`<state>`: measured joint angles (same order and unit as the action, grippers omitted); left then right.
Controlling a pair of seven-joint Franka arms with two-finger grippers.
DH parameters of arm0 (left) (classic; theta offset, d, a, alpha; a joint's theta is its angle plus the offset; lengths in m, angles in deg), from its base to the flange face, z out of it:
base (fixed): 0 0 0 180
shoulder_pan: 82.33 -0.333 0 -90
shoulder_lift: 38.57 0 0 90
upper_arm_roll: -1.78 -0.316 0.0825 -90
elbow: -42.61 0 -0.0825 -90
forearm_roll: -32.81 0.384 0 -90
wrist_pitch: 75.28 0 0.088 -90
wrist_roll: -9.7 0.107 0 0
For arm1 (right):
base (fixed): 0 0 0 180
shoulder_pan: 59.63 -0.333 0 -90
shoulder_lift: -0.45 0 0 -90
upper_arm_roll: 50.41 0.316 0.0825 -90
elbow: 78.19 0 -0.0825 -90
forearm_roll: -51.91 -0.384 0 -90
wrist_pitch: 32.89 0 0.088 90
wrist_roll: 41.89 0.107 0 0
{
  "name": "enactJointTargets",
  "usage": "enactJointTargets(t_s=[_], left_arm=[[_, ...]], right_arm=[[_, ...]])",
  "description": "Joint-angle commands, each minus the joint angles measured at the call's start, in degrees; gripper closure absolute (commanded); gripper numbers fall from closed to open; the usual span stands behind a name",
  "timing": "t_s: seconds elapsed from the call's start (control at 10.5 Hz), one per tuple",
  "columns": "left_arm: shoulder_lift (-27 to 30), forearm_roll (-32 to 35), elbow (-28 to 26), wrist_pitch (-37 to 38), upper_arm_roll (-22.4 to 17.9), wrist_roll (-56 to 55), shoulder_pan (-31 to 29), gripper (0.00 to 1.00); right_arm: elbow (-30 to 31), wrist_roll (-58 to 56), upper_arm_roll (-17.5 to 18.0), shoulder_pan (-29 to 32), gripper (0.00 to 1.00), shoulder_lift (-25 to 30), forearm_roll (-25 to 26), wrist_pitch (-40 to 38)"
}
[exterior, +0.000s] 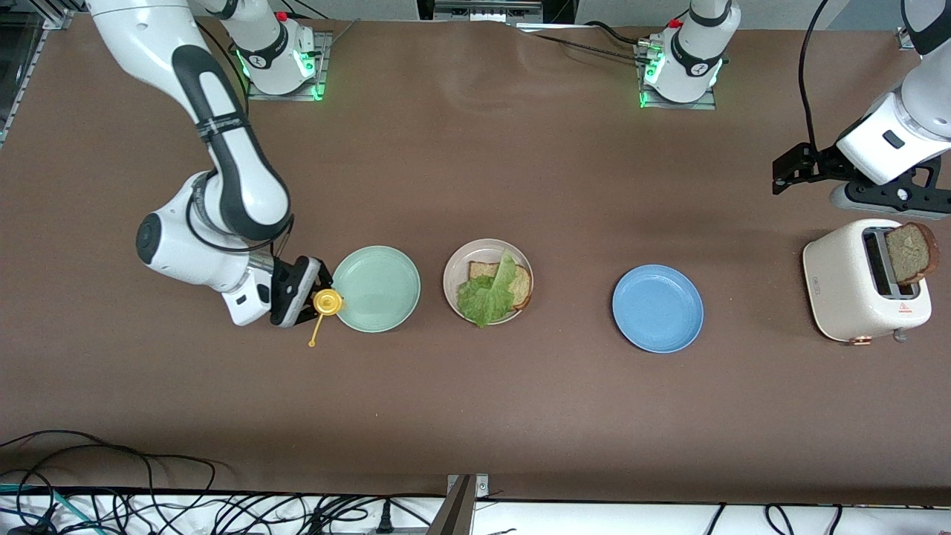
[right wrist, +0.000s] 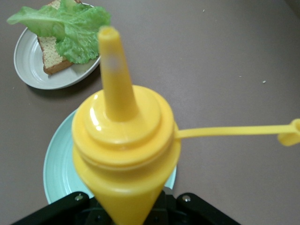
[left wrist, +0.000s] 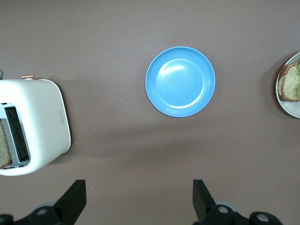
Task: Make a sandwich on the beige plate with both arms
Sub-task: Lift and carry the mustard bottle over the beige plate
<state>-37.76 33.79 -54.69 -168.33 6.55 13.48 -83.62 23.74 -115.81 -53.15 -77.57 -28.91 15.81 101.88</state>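
Note:
The beige plate sits mid-table with one brown toast slice on it and a ruffled lettuce leaf laid over that. In the right wrist view the same plate, toast and lettuce show past the bottle. A second toast slice stands up out of the white toaster. My right gripper is shut on a yellow squeeze bottle beside the mint-green plate, its cap hanging off on a strap. My left gripper hangs open and empty above the table by the toaster.
The mint-green plate lies toward the right arm's end, touching distance from the bottle. A blue plate lies between the beige plate and the toaster, also seen from the left wrist as a blue plate beside the toaster. Cables run along the front edge.

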Motion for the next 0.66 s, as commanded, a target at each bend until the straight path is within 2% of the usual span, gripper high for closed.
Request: enactJointTargets(t_s=[0.0,0.28,0.38,0.57], left_arm=[[-0.11,-1.41,0.79,1.03,0.15,0.7,-0.47,0.0],[-0.11,-1.41,0.79,1.12,0.15,0.7,-0.56,0.0],[-0.11,-1.41,0.79,1.12,0.15,0.7,-0.56,0.0],[-0.11,-1.41,0.7,1.12,0.15,0.7,-0.56,0.0]], right_arm=[[-2.52,13.04,1.59,-1.74,1.0,0.89,8.03,-0.56],[-4.63,30.88,4.41,-4.46,1.0,0.89,20.15,-0.74],[-4.73,33.63,4.41,-6.13,1.0,0.89,22.45,-0.83],[-5.6,39.08,3.28,-11.48,1.0,0.54,23.17,-1.18]])
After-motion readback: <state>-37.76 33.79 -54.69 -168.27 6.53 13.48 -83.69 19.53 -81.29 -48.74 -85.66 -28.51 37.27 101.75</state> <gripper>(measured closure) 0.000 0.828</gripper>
